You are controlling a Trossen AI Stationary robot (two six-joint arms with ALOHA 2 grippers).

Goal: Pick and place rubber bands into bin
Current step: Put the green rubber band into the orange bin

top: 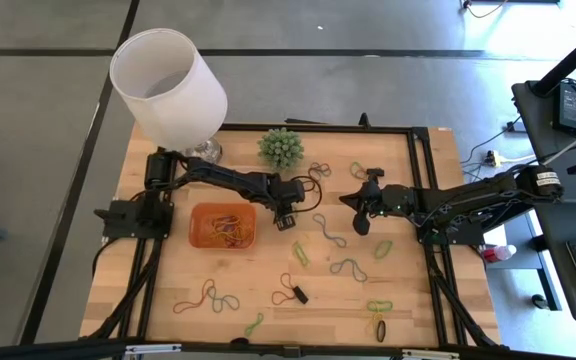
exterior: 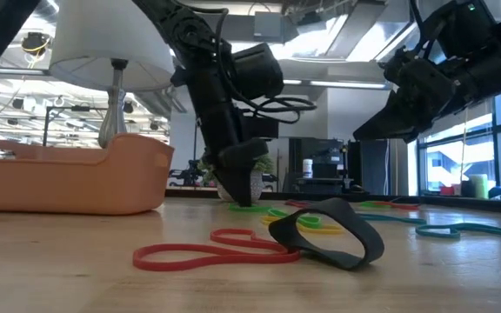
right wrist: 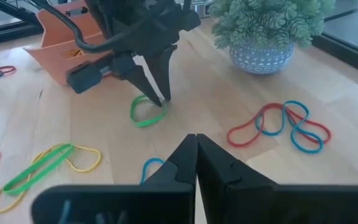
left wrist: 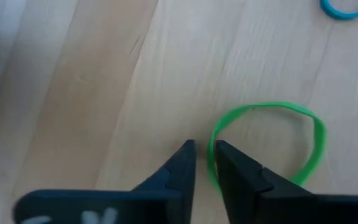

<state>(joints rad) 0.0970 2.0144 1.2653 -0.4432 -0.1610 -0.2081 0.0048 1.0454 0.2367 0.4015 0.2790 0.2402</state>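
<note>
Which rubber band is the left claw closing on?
The lone green rubber band at the left claw tips, beside the orange bin; unlike others, it lies single, unlinked.

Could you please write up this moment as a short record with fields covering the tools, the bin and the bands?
left tool: down at the table, fingers closing around one side of a green rubber band, narrow gap left
right tool: shut, empty, hovering above the table
bin: orange tray beside the left arm, several bands already inside
loose bands: many scattered over the wooden table, including a red and blue linked cluster
other items: potted plant, white lamp
</note>
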